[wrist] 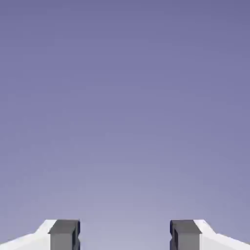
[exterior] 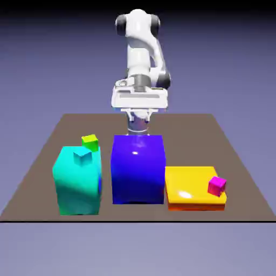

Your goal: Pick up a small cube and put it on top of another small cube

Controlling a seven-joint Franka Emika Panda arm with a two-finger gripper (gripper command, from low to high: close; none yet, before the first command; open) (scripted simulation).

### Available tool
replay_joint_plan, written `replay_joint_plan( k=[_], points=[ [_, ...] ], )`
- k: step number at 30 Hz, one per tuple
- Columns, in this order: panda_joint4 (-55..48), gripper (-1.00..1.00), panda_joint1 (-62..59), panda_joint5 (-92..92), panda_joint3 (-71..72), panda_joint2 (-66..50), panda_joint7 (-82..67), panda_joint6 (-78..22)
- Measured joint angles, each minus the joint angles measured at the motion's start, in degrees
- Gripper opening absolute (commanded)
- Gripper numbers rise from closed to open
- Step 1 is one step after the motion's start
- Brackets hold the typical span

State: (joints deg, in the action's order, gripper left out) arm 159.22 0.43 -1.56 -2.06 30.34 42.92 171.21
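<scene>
So the table (exterior: pixel 183 135) is a plain dark brown slab, wider at the near edge in the exterior view, and the room is basically a blue-violet backdrop (exterior: pixel 43 70) that goes nearly black up top. A chunky turquoise block (exterior: pixel 78 186) sits on the exterior view's left, a deep blue block (exterior: pixel 138 172) in the middle, and a flat yellow-orange block (exterior: pixel 191 183) on the right. Lime-green (exterior: pixel 90 143) and cyan (exterior: pixel 82 156) small cubes show around the turquoise block's top, and a magenta small cube (exterior: pixel 216 186) at the flat block's right end. Can't tell where the small yellow cube is, it's out of sight in both views.

The white arm (exterior: pixel 139 51) stands tall at the far side, folded at the elbow, with its hand (exterior: pixel 139 98) up above the table. Hand view is pure backdrop, so it's aimed off the table. Gripper (wrist: pixel 125 235) is wide open, holding nothing.
</scene>
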Motion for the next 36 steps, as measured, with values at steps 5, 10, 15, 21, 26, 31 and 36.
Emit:
replay_joint_plan(
  k=[5, 10, 15, 21, 26, 31, 36],
  points=[
    [-8.27, 0.00, -0.48, -2.59, -10.38, -8.50, 1.80, -11.02],
    [-16.53, 0.00, -0.96, -5.18, -20.76, -17.01, 3.61, -22.03],
    [-24.61, 0.00, -2.30, -8.38, -30.76, -25.82, 5.42, -33.07],
    [-32.52, 0.00, -4.16, -16.88, -39.42, -38.26, 7.57, -46.13],
    [-36.36, 0.00, -7.15, -28.07, -42.21, -48.65, 9.13, -55.41],
    [-40.19, 0.00, -10.17, -39.26, -45.00, -59.03, 10.69, -64.70],
    [-44.02, 0.00, -13.18, -50.45, -47.80, -69.41, 12.25, -73.98]
  ],
)
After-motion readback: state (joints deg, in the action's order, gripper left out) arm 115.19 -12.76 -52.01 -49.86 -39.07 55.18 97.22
